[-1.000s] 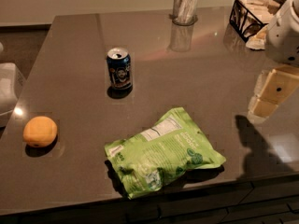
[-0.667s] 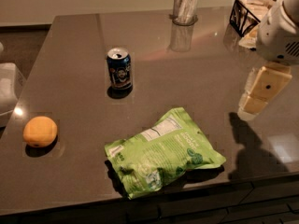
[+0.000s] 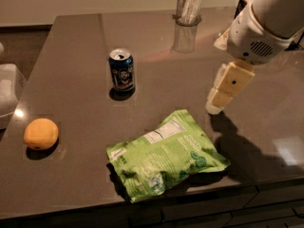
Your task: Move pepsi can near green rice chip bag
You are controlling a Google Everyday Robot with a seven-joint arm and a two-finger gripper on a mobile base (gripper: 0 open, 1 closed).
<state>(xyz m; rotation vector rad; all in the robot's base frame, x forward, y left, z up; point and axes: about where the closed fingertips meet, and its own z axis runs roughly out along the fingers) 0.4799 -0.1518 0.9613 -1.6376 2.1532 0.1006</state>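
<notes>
The pepsi can point(image 3: 122, 71) stands upright on the dark table, left of centre, dark blue with a silver top. The green rice chip bag point(image 3: 166, 158) lies flat near the table's front edge, white label panel facing up. My gripper point(image 3: 214, 106) hangs from the white arm at the right, above the table just right of and behind the bag's top corner. It is well to the right of the can and holds nothing that I can see.
An orange fruit point(image 3: 41, 133) sits at the front left. A clear glass tumbler point(image 3: 188, 6) stands at the back centre. A dark wire basket point(image 3: 247, 4) is at the back right, partly behind the arm. A white object point(image 3: 9, 91) lies off the left edge.
The arm and gripper have moved left and toward the middle of the table, closer to the bag. The can, bag and orange have not moved.
</notes>
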